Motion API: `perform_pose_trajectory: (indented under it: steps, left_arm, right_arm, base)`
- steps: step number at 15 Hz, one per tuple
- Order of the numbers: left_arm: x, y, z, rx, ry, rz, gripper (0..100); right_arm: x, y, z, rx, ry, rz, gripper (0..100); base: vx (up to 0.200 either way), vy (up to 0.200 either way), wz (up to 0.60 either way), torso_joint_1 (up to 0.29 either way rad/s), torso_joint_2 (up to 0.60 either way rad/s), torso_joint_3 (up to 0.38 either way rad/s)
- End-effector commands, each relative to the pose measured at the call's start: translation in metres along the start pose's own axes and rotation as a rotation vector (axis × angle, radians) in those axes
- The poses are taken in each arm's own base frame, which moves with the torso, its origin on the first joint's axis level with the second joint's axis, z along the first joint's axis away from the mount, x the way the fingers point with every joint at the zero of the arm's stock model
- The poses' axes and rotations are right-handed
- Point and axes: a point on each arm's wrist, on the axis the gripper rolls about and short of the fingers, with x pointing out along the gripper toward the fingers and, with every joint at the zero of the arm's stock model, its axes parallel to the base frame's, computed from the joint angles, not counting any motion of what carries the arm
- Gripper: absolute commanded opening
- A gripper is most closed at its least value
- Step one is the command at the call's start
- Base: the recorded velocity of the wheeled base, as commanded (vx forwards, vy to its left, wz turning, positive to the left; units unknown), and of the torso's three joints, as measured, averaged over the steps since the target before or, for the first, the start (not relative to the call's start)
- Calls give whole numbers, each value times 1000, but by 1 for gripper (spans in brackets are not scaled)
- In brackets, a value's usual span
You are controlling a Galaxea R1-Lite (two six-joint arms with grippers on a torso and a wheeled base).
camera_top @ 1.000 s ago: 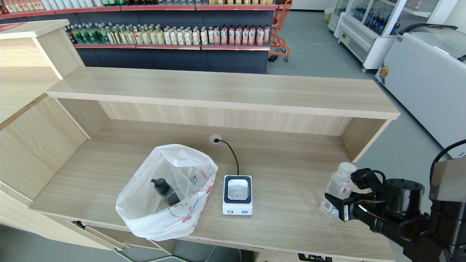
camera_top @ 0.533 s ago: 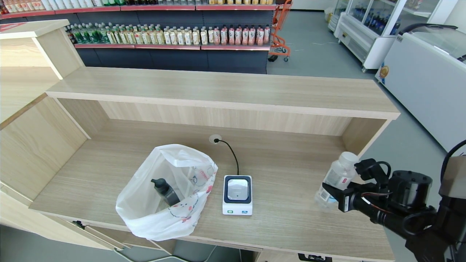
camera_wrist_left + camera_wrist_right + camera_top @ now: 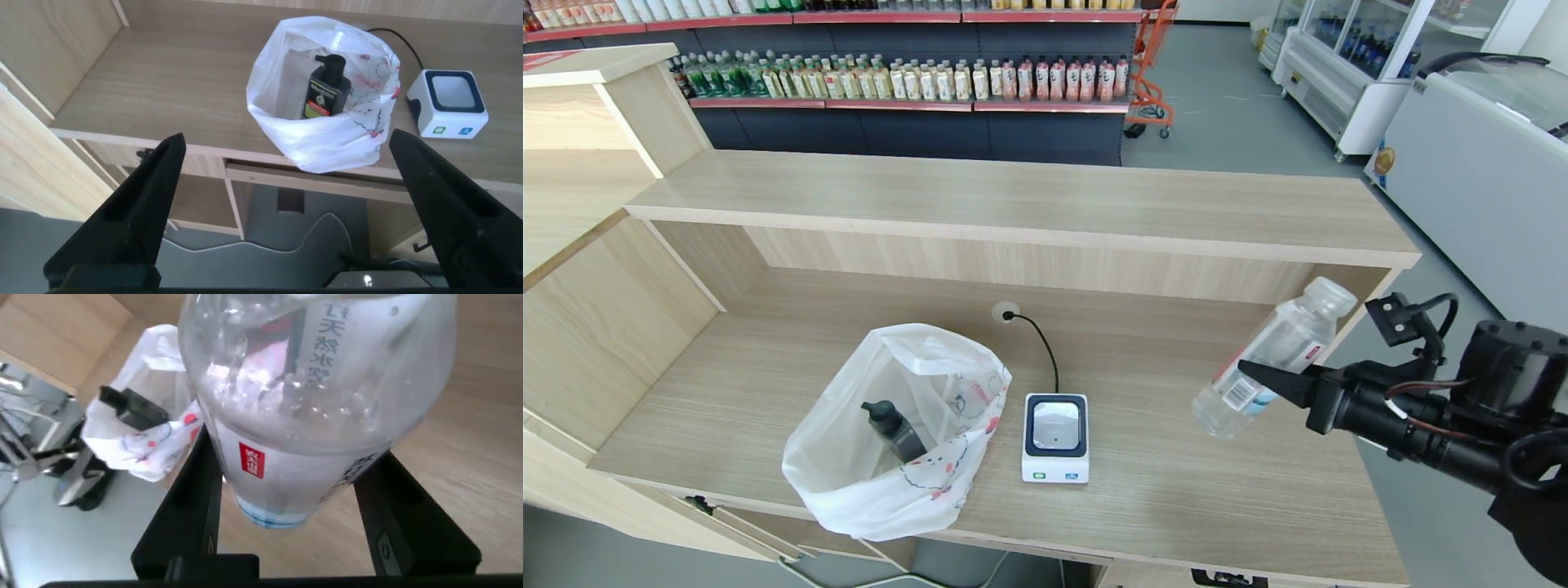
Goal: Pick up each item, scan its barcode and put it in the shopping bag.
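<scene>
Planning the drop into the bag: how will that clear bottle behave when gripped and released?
The bottle looks smooth and round, so it may swivel in the right gripper, which holds it tilted. Its thin clear walls probably dent if squeezed. Laid down, it would likely roll.

Right gripper [image 3: 1284,369] aloft, jaws clamped on bottle [image 3: 1297,331]; left gripper [image 3: 288,204] aloft too, jaws wide apart.
</scene>
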Motion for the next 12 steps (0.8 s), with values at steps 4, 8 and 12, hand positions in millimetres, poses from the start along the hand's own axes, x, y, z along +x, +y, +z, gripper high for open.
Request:
perform_pose_trajectory:
  steps: [4,8,12]
  left_arm:
    - [0,0,0,-2,0,0,100]
    - [0,0,0,0,0,0,100]
    - [0,0,0,0,0,0,100]
  right_arm:
    - [-43,95,114,140,-97,466,0]
    - [-49,112,114,125,-44,621,0]
    - [-45,122,111,117,4,723,0]
  base:
    - [0,0,0,0,0,0]
    - [0,0,0,0,0,0]
    - [0,0,0,0,0,0]
